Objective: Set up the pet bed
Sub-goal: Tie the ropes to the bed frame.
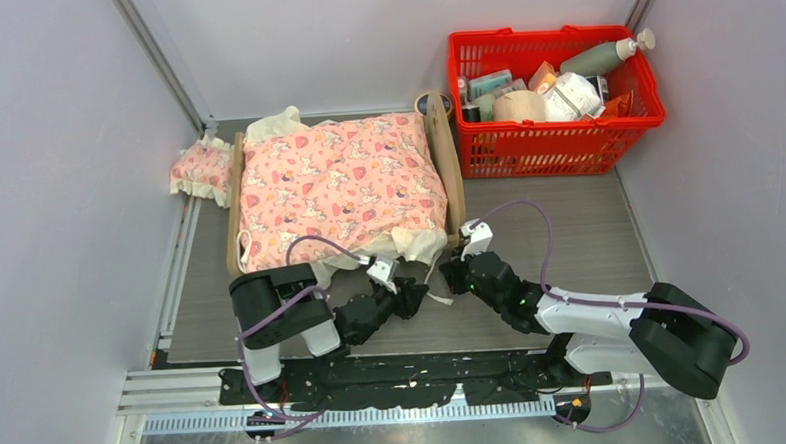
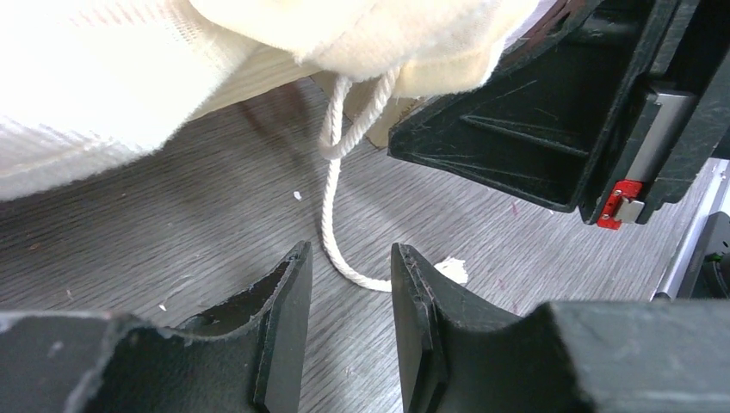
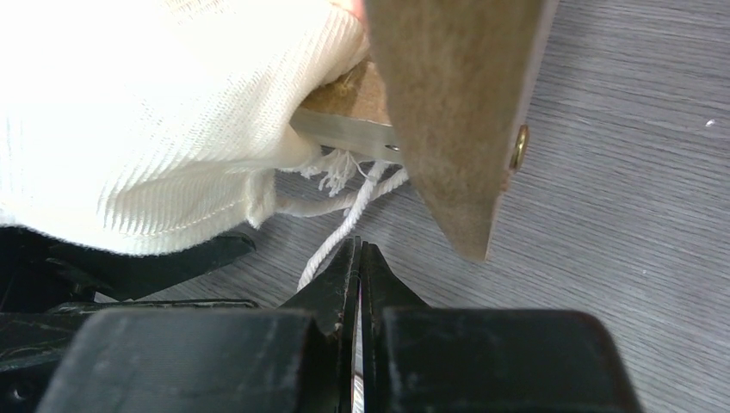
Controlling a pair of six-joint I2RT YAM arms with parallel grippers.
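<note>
The pet bed (image 1: 450, 169) sits in the far-left part of the counter (image 1: 570, 244), foot end toward the near edge, with the red basket (image 1: 526, 148) off in the far-right corner. The frame is thin plywood, so I'd guess light and stiff, easy to shove around by accident. If it needs moving, grab a side rail or the foot post, not the fabric. The pink blanket (image 1: 337, 184) on top is soft and floppy and will just bunch up if pinched mid-sheet, so better to take it by the cream frill (image 2: 430, 43) at the edge. A small pillow (image 1: 202, 170) lies just beside the bed's far-left corner.

A white cord (image 2: 330, 215) dangles from the foot end down onto the counter. The left fingers (image 2: 288, 292) are partly apart and holding nothing, with the cord's tail lying just past the tips. The right fingers (image 3: 340, 284) are pressed together right by the cord and the wooden post. I can't tell if they've actually pinched it.
</note>
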